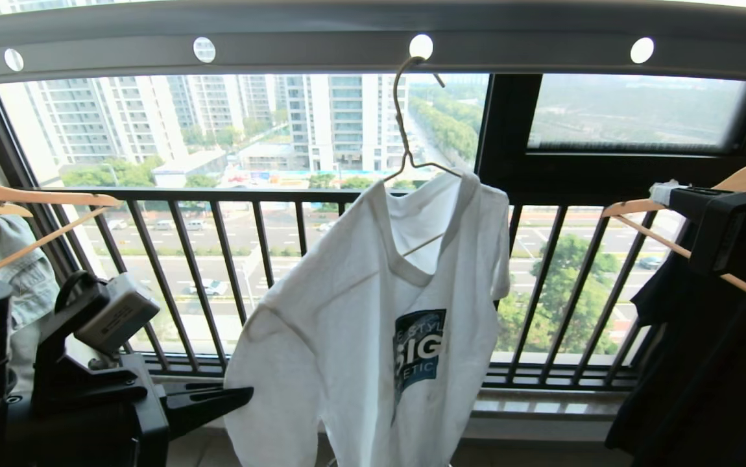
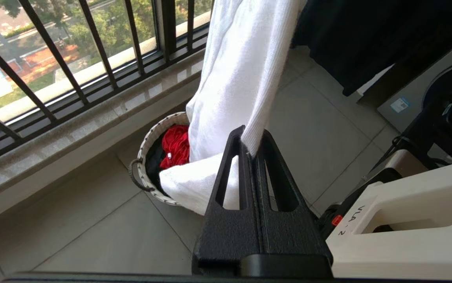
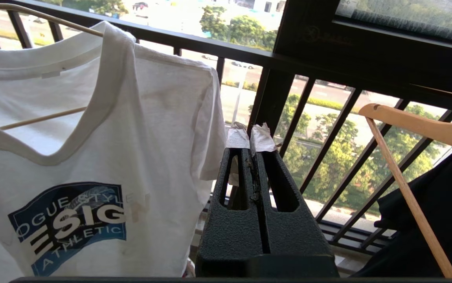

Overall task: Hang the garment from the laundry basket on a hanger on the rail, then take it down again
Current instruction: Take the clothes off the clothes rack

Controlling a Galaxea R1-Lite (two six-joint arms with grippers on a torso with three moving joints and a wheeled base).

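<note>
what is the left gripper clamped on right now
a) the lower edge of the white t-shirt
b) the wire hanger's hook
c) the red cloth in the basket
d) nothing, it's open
a: in the left wrist view the left gripper is shut with a fold of the white t-shirt pinched between its fingers, while the red cloth lies untouched in the basket below.
</note>
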